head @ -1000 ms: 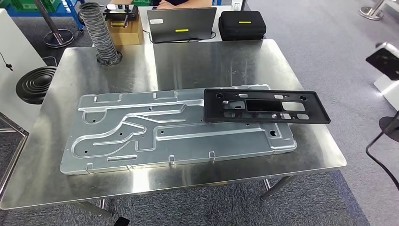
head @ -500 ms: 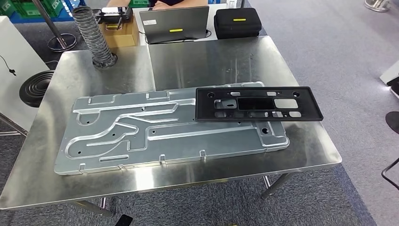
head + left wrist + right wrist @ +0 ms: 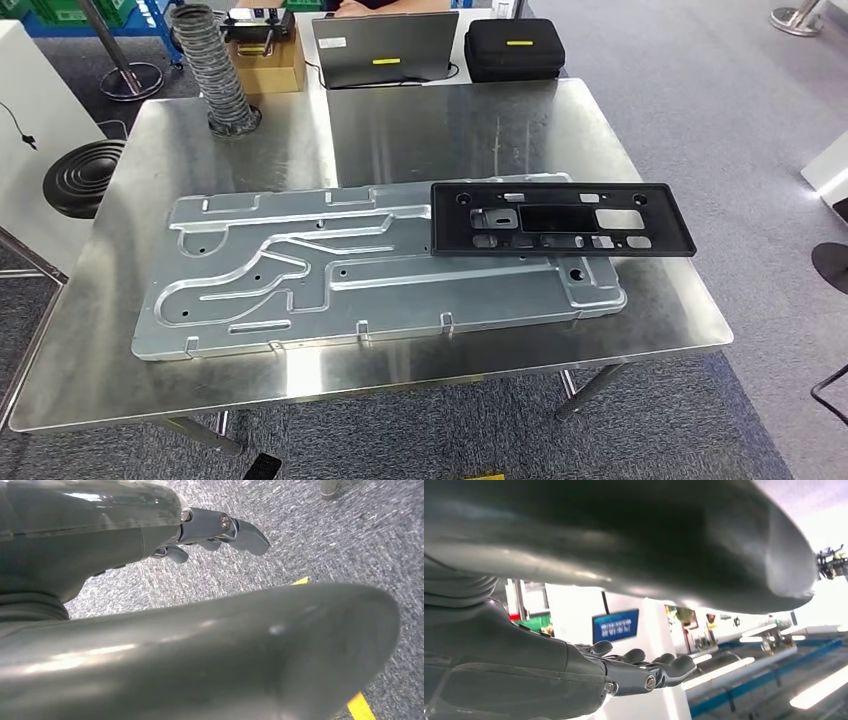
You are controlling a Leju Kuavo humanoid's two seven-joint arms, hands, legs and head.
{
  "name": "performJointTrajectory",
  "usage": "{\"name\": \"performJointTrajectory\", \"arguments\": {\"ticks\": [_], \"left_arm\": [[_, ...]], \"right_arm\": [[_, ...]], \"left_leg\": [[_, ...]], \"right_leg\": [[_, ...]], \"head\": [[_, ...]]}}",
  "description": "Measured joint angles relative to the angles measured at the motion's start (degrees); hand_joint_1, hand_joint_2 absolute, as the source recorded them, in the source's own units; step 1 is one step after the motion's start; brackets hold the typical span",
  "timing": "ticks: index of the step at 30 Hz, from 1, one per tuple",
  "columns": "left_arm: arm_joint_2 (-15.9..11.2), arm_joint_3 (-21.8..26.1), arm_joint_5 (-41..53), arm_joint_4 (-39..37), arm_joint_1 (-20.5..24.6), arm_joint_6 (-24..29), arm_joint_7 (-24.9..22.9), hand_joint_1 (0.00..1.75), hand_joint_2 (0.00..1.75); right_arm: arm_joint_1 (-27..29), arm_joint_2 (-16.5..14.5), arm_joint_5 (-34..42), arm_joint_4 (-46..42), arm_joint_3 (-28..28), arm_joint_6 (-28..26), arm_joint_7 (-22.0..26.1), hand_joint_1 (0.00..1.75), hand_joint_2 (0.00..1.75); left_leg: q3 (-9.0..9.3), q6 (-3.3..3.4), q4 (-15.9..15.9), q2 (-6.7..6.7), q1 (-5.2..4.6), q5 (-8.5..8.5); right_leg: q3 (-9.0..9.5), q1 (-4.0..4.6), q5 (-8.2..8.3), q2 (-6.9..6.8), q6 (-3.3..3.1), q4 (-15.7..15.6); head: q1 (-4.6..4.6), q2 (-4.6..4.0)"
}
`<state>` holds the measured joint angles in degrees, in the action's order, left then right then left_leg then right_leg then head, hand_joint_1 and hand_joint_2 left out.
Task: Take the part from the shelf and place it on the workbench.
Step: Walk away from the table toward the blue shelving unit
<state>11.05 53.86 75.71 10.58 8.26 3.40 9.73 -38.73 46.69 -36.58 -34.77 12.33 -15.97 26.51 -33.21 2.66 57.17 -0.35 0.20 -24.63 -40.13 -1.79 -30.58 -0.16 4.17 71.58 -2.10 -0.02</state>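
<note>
We judge the placing done: the black part [image 3: 561, 220] lies on the large metal plate [image 3: 300, 270], its right end overhanging. Our left hand [image 3: 210, 535] and right hand [image 3: 639, 667] hold nothing, fingers [image 3: 674, 666] loosely spread.

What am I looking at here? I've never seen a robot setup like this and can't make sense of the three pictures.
They come from a humanoid robot's cameras. The head view looks down at a steel workbench. On it lies a large stamped metal plate, with a black plastic frame resting across its far right end. Behind stand a ribbed hose, a laptop and a black case. The other two views sit at the wrists: the left hand hangs over carpet, the right hand faces the room. Both hold nothing, fingers apart.
</note>
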Motion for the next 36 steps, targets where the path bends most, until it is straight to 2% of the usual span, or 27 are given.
{"name": "performJointTrajectory", "arguments": {"ticks": [2,3,4,7,9,10,12,13,14,15,17,19,21,23,24,25,27,28,29,30,31,33,34,36], "left_arm": [[0.0,-0.1,0.0,0.0,0.0,0.0,0.1,0.00,0.00],[0.0,-0.1,-0.1,0.0,0.0,0.0,0.1,0.00,0.00],[0.0,-0.2,-0.1,0.0,0.0,0.0,0.1,0.00,0.00],[0.0,-0.3,-0.4,0.0,-0.1,0.0,0.0,0.00,0.00],[0.0,-0.4,-0.6,0.0,-0.1,0.0,0.0,0.00,0.00],[0.0,-0.4,-0.6,0.0,-0.1,0.1,0.0,0.00,0.00],[0.0,-0.4,-0.7,0.0,-0.1,0.1,0.0,0.00,0.00],[0.0,-0.4,-0.7,0.0,-0.1,0.1,0.0,0.00,0.00],[0.0,-0.4,-0.8,0.0,-0.2,0.1,0.0,0.00,0.00],[0.0,-0.4,-0.9,0.0,-0.2,0.1,0.0,0.00,0.00],[0.0,-0.4,-1.1,0.0,-0.2,0.1,0.0,0.00,0.00],[0.0,-0.5,-1.3,0.0,-0.1,0.1,0.0,0.00,0.00],[0.0,-0.5,-1.4,0.0,0.0,0.1,0.0,0.00,0.00],[0.0,-0.5,-1.6,0.0,0.0,0.1,0.0,0.00,0.00],[0.0,-0.5,-1.7,0.0,0.1,0.1,-0.1,0.00,0.00],[0.0,-0.5,-1.7,0.0,0.2,0.1,-0.2,0.00,0.00],[0.0,-0.5,-1.8,0.0,0.2,0.1,-0.4,0.00,0.00],[0.0,-0.5,-1.9,0.0,0.2,0.1,-0.5,0.00,0.00],[0.0,-0.5,-2.0,0.0,0.1,0.1,-0.5,0.00,0.00],[0.0,-0.5,-2.2,0.0,0.1,0.1,-0.5,0.00,0.00],[0.0,-0.5,-2.4,0.0,0.0,0.2,-0.5,0.00,0.00],[0.0,-0.4,-2.7,0.0,0.1,0.4,-0.5,0.00,0.00],[0.0,-0.4,-2.9,0.0,0.1,0.5,-0.5,0.00,0.00],[0.0,-0.4,-3.0,0.0,0.0,0.7,-0.5,0.00,0.00]], "right_arm": [[1.3,0.0,0.7,0.1,1.2,-0.1,0.5,0.00,0.00],[2.0,-0.1,0.9,0.1,1.9,-0.1,0.7,0.00,0.00],[2.8,-0.1,1.1,0.2,2.7,-0.2,1.0,0.00,0.00],[5.8,-0.3,1.2,0.4,5.3,-0.5,1.6,0.00,0.00],[7.5,-0.5,1.1,0.6,7.1,-0.7,1.9,0.00,0.00],[8.3,-0.7,1.1,0.6,8.0,-0.9,2.0,0.00,0.00],[10.1,-1.0,1.1,0.8,9.8,-1.2,2.3,0.00,0.00],[11.0,-1.3,1.2,1.0,10.6,-1.3,2.4,0.00,0.00],[12.0,-1.5,1.2,1.1,11.5,-1.3,2.6,0.00,0.00],[12.9,-1.8,1.3,1.3,12.3,-1.4,2.7,0.00,0.00],[14.6,-2.3,1.5,1.4,13.8,-1.5,2.9,0.00,0.00],[15.9,-2.8,1.5,1.4,15.2,-1.6,3.0,0.00,0.00],[16.8,-3.4,1.5,1.5,16.4,-1.8,3.0,0.00,0.00],[17.4,-3.8,1.2,1.5,17.2,-1.9,3.0,0.00,0.00],[17.6,-3.9,1.0,1.6,17.5,-2.0,2.9,0.00,0.00],[17.5,-4.1,0.7,1.7,17.8,-2.2,2.7,0.00,0.00],[17.4,-4.7,0.3,2.3,18.3,-2.6,2.5,0.00,0.00],[17.3,-5.1,0.0,2.7,18.4,-2.7,2.4,0.00,0.00],[17.3,-5.5,-0.3,3.1,18.5,-2.7,2.5,0.00,0.00],[17.2,-5.8,-0.6,3.5,18.5,-2.8,2.5,0.00,0.00],[17.0,-6.1,-0.9,3.9,18.5,-2.8,2.5,0.00,0.00],[16.1,-6.4,-1.4,4.6,18.5,-3.1,2.5,0.00,0.00],[15.6,-6.7,-1.7,5.0,18.5,-3.3,2.5,0.00,0.00],[15.0,-7.2,-2.1,5.7,18.5,-3.6,2.4,0.00,0.00]], "left_leg": [[-0.06,-0.37,0.3,-0.06,0.02,-0.14],[-0.14,-0.68,0.5,-0.13,-0.03,-0.21],[-0.26,-1.02,0.6,-0.19,-0.10,-0.24],[-0.50,-1.97,0.7,-0.31,-0.18,-0.21],[-1.25,-2.46,2.5,-0.24,-0.18,-1.72],[-2.33,-2.58,5.1,-0.17,-0.19,-3.46],[-5.62,-2.54,13.1,-0.04,-0.15,-7.65],[-6.93,-2.46,16.3,-0.03,-0.14,-8.88],[-7.34,-2.32,17.6,-0.03,-0.16,-9.00],[-6.60,-2.08,16.6,-0.04,-0.19,-8.02],[-2.44,-1.21,8.9,-0.06,-0.44,-4.51],[0.93,-0.69,2.2,-0.02,-0.66,-2.48],[1.49,-0.64,0.7,0.04,-0.82,-2.21],[1.53,-0.27,0.1,0.11,-0.71,-1.58],[1.55,-0.03,-0.2,0.18,-0.58,-1.21],[1.53,0.16,-0.6,0.25,-0.43,-0.85],[1.20,0.32,-0.7,0.33,-0.38,-0.51],[0.99,0.30,-0.6,0.35,-0.38,-0.44],[0.77,0.26,-0.4,0.35,-0.38,-0.38],[0.56,0.20,-0.2,0.35,-0.37,-0.35],[0.38,0.10,0.0,0.35,-0.35,-0.37],[0.09,-0.31,0.6,0.35,-0.39,-0.45],[-0.06,-0.63,0.8,0.34,-0.45,-0.46],[-0.30,-1.29,0.8,0.30,-0.55,-0.30]], "right_leg": [[4.27,-0.30,3.38,-0.05,0.12,-7.9],[6.00,-0.22,4.45,0.01,-0.14,-11.3],[7.00,-0.08,4.89,0.05,-0.50,-13.4],[7.03,0.28,5.02,0.13,-1.87,-14.2],[6.95,0.13,5.27,0.04,-2.71,-14.3],[6.90,0.09,5.40,-0.01,-3.08,-14.4],[6.70,0.36,5.50,-0.07,-3.50,-14.4],[6.61,0.54,5.55,-0.09,-3.60,-14.4],[6.55,0.72,5.59,-0.09,-3.66,-14.4],[6.53,0.89,5.62,-0.08,-3.70,-14.4],[6.60,1.16,5.64,-0.06,-3.72,-14.3],[6.51,1.41,5.73,-0.01,-3.48,-14.2],[6.30,1.39,5.98,0.03,-2.91,-14.2],[6.15,1.17,5.96,0.08,-2.25,-14.1],[5.75,1.09,5.18,0.10,-1.97,-13.2],[4.92,1.01,3.75,0.12,-1.67,-11.3],[1.98,0.73,-0.34,0.12,-1.05,-4.1],[0.63,0.56,-1.75,0.11,-0.75,-0.7],[0.03,0.35,-2.16,0.10,-0.51,1.1],[0.57,0.14,-1.43,0.08,-0.35,0.6],[2.23,-0.06,0.19,0.06,-0.23,-2.2],[6.45,-0.17,3.04,0.05,-0.29,-10.1],[7.76,-0.05,3.72,0.10,-0.59,-12.7],[8.16,0.41,3.87,0.20,-1.45,-13.9]], "head": [[0.00,0.01],[-0.01,0.01],[-0.01,0.01],[-0.01,0.00],[-0.01,0.00],[-0.02,0.00],[-0.02,0.00],[-0.02,0.00],[-0.02,0.00],[-0.02,0.00],[-0.02,0.00],[-0.02,0.00],[-0.02,0.00],[-0.01,0.00],[-0.01,0.00],[0.00,0.01],[0.00,0.01],[0.00,0.01],[0.00,0.00],[0.00,0.00],[0.00,0.00],[0.00,0.00],[0.00,0.00],[-0.01,0.00]]}}
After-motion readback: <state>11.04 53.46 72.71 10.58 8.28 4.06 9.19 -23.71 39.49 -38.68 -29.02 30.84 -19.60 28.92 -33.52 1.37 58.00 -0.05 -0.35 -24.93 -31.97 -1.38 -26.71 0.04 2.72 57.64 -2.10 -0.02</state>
